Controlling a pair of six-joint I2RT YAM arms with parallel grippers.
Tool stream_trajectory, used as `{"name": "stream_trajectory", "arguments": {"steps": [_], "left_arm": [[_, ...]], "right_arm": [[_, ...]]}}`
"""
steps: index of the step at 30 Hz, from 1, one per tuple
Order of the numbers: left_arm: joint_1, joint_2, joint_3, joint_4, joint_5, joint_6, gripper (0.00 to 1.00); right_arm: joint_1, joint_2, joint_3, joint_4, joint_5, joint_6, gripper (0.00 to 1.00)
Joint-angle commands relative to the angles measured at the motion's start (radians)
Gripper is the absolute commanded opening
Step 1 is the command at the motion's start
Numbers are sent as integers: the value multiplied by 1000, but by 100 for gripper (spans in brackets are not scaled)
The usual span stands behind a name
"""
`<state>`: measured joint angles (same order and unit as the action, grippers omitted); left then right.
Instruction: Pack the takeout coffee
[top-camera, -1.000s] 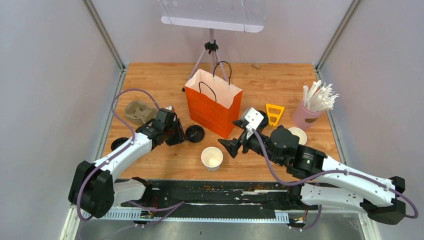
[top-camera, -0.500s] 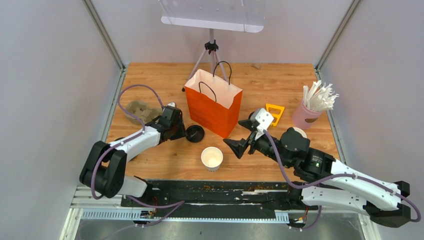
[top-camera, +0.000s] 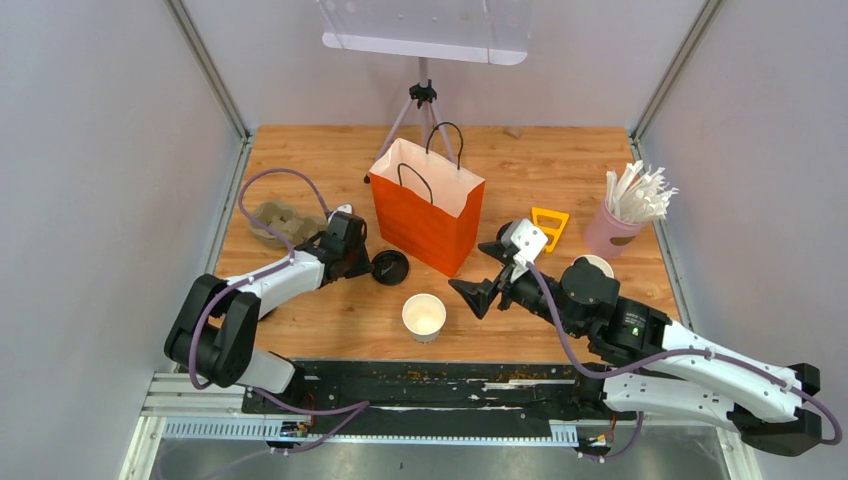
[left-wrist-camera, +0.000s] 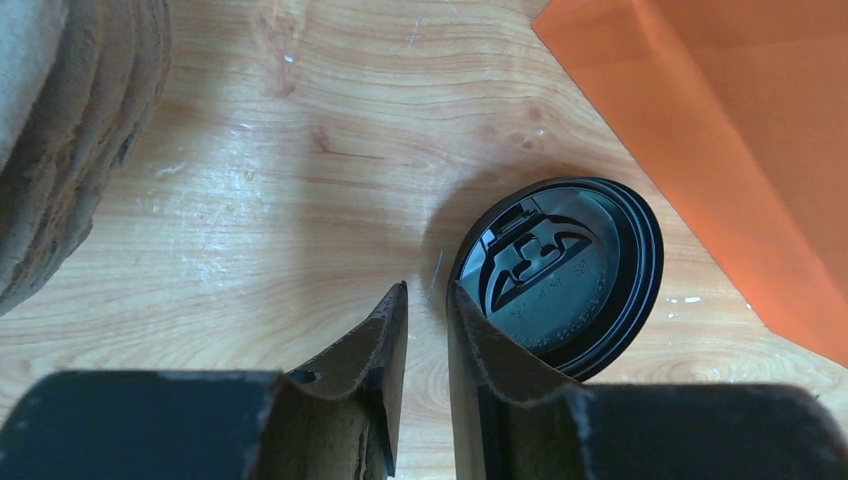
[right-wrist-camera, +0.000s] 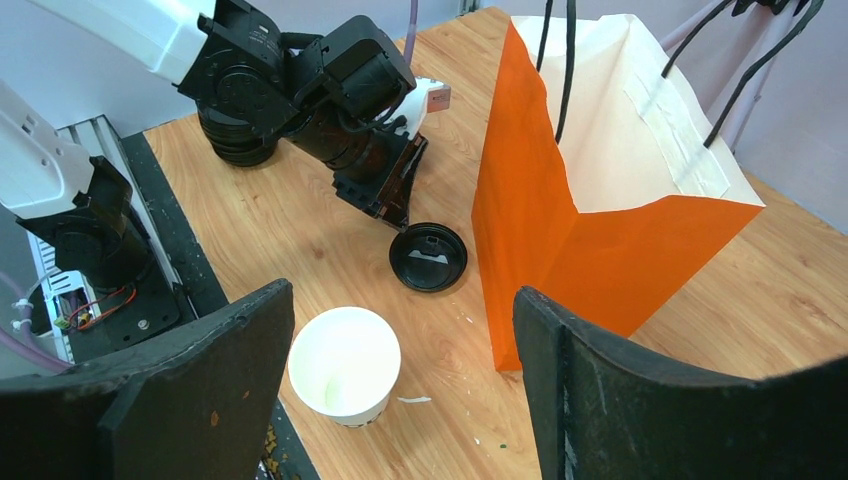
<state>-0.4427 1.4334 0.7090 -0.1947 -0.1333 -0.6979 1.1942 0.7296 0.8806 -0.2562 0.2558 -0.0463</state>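
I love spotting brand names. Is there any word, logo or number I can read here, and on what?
The black lid: raised moulded marks, too small to read.
The orange bag, white cup, pink cup: no writing shows.

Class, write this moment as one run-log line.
left jaws: narrow gap, at lid rim | right jaws: wide open, near lidless cup | bag: upright, open

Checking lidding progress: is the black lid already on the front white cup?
No, the black lid lies on the table beside the orange bag, apart from the front white cup.
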Motion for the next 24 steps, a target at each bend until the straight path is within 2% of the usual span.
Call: {"name": "stream_trajectory", "arguments": {"steps": [1,5,11,15,18,24], "left_arm": [[-3,12,3,26,-15,28,28],[-6,26,3,63,35,27,29],[-13,47,-1,75,32,20,28],[-17,56,0,71,55,12,16],[-19,35,20,7,53,28,0],[-18,-136,19,-122,42,7,0]], "right_arm": [[-2,-4,-8,21,25,-2,80],[-1,-19,-28,34,31,12,80],[-1,-39,-40,25,37,5,80],[-2,-35,-49,14,40,8,80],[-1,-32,-70,23,18,52,80],[-1,-29,-112,87,-21,128,81]]}}
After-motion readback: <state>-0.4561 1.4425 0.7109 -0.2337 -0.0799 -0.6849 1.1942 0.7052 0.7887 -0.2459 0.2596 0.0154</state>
